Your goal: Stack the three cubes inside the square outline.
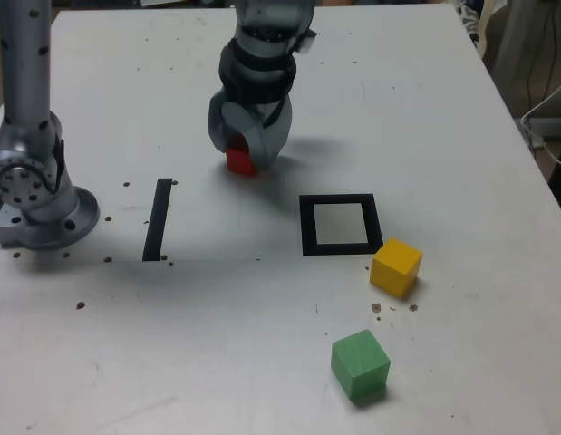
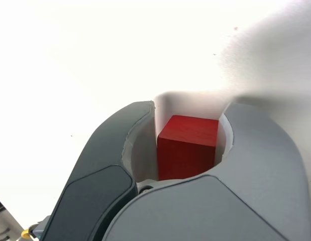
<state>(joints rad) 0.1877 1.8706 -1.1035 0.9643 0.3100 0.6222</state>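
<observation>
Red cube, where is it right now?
The red cube is between the gripper's jaws, up and to the left of the square outline in the exterior view.

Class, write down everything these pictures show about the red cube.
The red cube is one solid colour, with flat matte faces and straight edges, possibly painted wood. It sits between the gripper's curved grey fingers, which appear closed on it from two sides and partly hide it. The exterior view shows it beyond the black square outline, towards that view's left. Whether it touches the table is unclear.
</observation>
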